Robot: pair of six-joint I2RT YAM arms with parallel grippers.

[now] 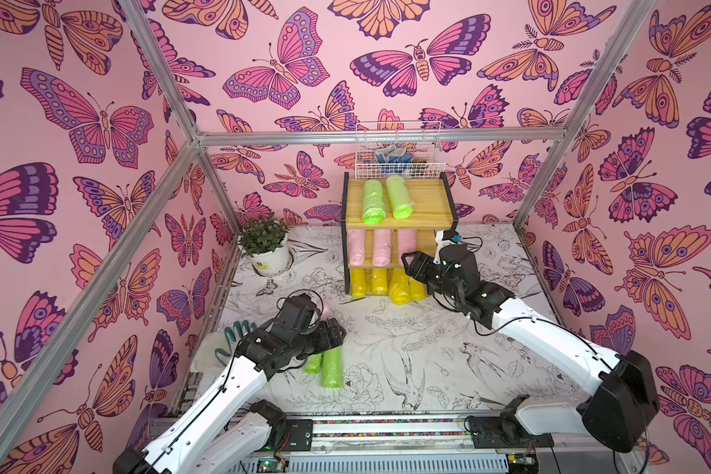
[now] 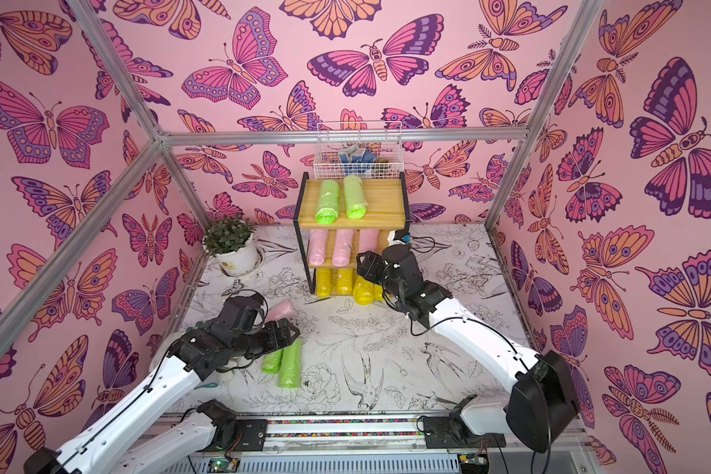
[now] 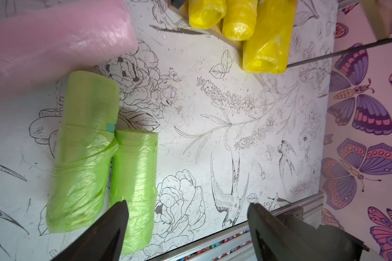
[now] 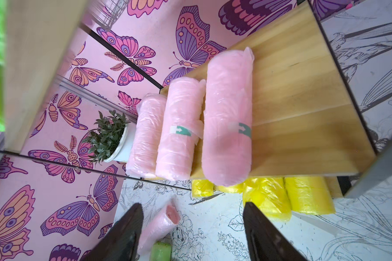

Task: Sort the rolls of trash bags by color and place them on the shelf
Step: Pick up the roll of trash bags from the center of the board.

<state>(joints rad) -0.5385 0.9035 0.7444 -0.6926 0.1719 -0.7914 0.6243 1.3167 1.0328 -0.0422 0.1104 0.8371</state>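
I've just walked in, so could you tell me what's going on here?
Two arms sort trash-bag rolls onto the shelf by colour. Top tier holds two green rolls, middle three pink rolls, bottom four yellow rolls. The right end effector is open before the pink tier; the left end effector is open over two loose green rolls, a loose pink roll beside them.

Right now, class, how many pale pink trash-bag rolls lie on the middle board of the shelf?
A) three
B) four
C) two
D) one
A: the right wrist view shows three pale pink rolls lying side by side on the shelf's middle board, while the fourth pink roll lies on the table.
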